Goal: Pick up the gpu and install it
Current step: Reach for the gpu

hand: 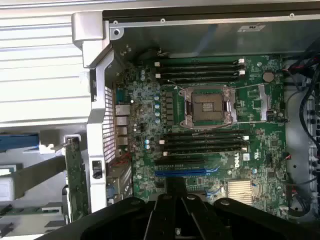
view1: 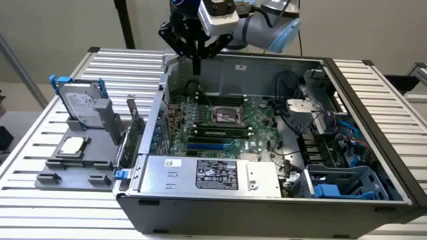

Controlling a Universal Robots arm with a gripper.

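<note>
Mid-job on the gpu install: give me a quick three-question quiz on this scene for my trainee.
1. True or false: the end effector is holding the gpu.
2. What stands on the gray holder, to the exterior view's left of the gpu? A) a hard drive in a blue frame B) a cooling fan C) a keyboard
3. Fill in: the empty long slot on the motherboard is coloured ____.
Key: 1 false, the gpu stands upright on the gray holder, outside the computer case; 2 A; 3 blue.
</note>
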